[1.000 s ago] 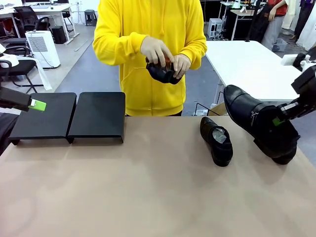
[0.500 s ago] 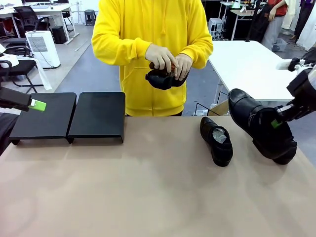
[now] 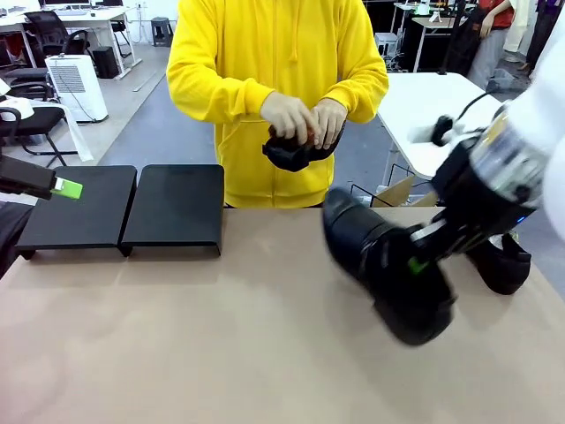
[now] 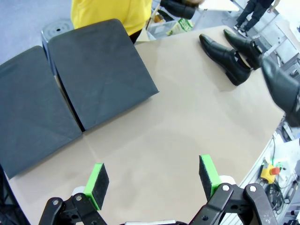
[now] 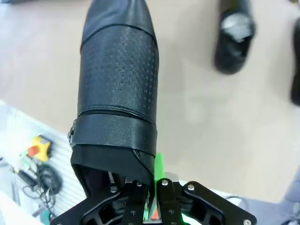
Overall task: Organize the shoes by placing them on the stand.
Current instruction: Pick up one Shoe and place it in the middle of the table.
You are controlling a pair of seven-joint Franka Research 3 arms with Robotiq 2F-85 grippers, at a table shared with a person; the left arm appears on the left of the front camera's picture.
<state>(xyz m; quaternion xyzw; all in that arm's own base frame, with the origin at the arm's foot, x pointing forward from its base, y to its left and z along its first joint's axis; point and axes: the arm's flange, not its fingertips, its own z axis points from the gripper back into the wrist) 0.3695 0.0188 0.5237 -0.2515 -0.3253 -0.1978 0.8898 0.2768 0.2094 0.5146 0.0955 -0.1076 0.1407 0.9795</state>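
The right jaws are clamped on the back of one shoe (image 3: 384,265), held up over the worktop (image 3: 221,344) well away from the stand (image 3: 124,212), the left jaws are wide apart by the stand, and the person's hands (image 3: 300,119) hold another shoe (image 3: 287,152).

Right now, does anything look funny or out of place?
One shoe hangs tilted above the table, pinched at its heel opening by the right gripper. A second shoe and a third shoe lie at the table's right end, far from the stand. Nothing looks spilled or broken.
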